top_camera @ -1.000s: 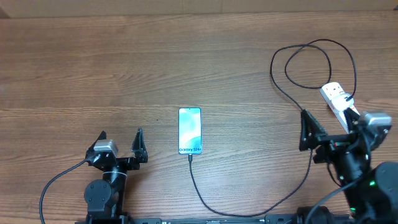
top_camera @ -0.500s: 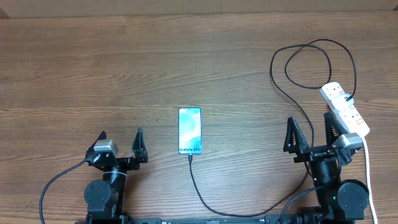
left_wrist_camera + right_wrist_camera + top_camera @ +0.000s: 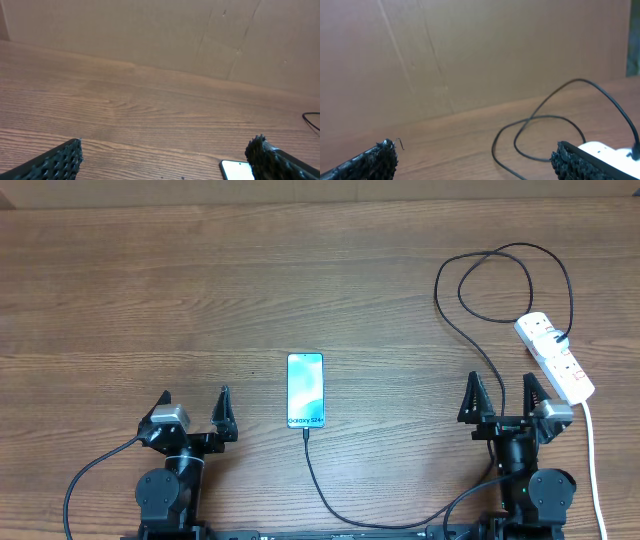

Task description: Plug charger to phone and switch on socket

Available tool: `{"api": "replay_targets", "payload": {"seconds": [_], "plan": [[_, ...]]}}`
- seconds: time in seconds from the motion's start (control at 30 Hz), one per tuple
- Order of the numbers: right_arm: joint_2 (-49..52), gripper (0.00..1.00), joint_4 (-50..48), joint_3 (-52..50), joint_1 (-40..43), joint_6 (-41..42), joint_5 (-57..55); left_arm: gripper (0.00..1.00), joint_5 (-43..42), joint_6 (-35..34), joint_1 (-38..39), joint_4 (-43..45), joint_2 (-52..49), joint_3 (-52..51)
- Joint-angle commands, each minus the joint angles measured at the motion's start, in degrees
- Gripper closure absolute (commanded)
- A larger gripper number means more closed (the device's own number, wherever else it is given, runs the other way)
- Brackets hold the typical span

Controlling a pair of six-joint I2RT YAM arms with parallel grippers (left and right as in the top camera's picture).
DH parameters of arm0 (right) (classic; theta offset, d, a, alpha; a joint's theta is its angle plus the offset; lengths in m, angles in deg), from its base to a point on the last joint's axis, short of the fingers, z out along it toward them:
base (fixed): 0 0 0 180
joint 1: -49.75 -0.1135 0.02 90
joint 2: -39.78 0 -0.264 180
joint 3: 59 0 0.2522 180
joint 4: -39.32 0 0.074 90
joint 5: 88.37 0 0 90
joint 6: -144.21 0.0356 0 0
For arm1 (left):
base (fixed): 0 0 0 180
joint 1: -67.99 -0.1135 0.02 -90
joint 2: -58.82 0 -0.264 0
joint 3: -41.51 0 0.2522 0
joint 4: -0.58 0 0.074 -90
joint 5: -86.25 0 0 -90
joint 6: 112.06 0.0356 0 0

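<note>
The phone point(image 3: 305, 390) lies flat mid-table, screen lit blue-teal, with the black charger cable point(image 3: 330, 500) plugged into its near end. The cable runs right, loops point(image 3: 500, 280) and ends in a black plug in the white socket strip point(image 3: 555, 357) at the right. My left gripper point(image 3: 193, 412) is open and empty, left of the phone. My right gripper point(image 3: 501, 398) is open and empty, just left of the strip. In the left wrist view the phone's corner point(image 3: 235, 170) shows by the right finger. In the right wrist view the cable loop point(image 3: 540, 135) and strip end point(image 3: 607, 150) show.
The strip's thick white cord point(image 3: 592, 470) runs down the right edge to the table front. A cardboard wall point(image 3: 150, 30) stands along the far edge of the wooden table point(image 3: 200, 290).
My right arm has drawn back from the socket strip toward the table front and is still moving, gripper open. The left arm, phone and cable have not moved.
</note>
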Motion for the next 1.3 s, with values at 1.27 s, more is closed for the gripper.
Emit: {"api": "replay_targets", "payload": {"seconds": [1.27], "plan": [[-0.7, 0.0, 4.7, -1.8, 0.5, -0.3, -1.2, 0.0, 0.4, -0.6, -0.2, -0.1, 1.1, -0.2]]}}
